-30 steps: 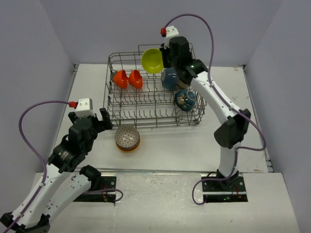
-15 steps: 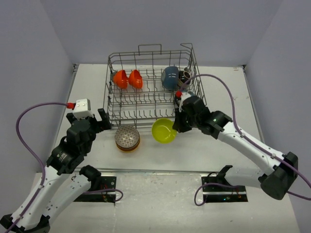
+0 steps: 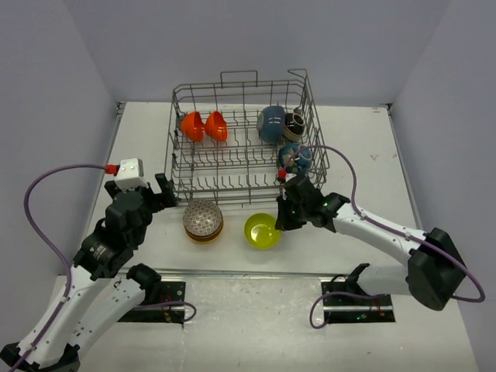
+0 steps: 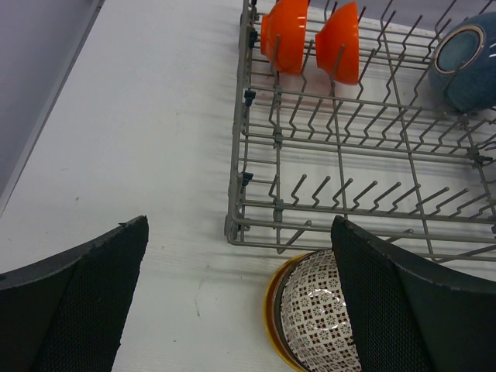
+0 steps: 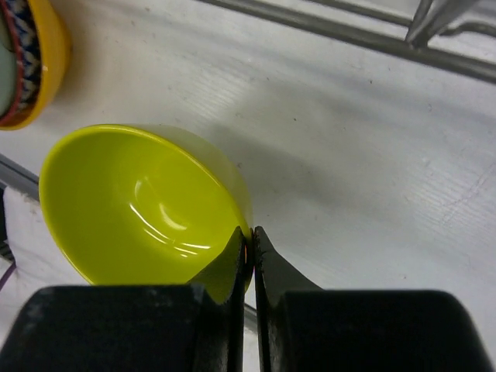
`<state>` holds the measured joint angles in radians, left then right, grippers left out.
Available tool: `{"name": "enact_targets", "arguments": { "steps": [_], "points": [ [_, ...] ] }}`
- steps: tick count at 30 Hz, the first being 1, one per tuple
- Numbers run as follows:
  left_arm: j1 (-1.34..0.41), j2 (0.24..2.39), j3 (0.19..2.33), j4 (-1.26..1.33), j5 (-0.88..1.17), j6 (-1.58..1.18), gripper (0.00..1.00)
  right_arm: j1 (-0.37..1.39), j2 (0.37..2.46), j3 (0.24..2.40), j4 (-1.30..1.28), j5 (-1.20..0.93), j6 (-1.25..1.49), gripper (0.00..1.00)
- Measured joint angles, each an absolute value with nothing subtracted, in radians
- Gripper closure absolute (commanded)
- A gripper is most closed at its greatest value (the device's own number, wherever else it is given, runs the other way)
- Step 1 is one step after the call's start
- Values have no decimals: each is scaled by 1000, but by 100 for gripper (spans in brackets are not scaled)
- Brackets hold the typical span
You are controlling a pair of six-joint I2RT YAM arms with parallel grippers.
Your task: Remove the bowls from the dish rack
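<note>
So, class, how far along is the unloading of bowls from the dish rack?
Done: a stack of bowls sits on the table before the dish rack. In hand: the right gripper pinches the rim of the yellow-green bowl outside the rack. Left in the rack: two orange-red bowls, blue bowl, black-and-cream bowl, teal patterned bowl.

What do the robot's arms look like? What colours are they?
The left arm and right arm are white tubes with chunky black joints. A purple cable loops along each one. The left wrist carries a small white box with a red tip. The fingers are black with a bumpy mesh texture.
</note>
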<state>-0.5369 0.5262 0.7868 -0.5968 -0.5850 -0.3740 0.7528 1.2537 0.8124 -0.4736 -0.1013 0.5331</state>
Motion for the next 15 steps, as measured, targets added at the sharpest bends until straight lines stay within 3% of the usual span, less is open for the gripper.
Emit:
{"name": "enact_targets", "arguments": {
  "steps": [15],
  "points": [
    [-537,531,787,-599,-585,-374,0,758,1416,808,-346,-11,584,100]
  ]
}}
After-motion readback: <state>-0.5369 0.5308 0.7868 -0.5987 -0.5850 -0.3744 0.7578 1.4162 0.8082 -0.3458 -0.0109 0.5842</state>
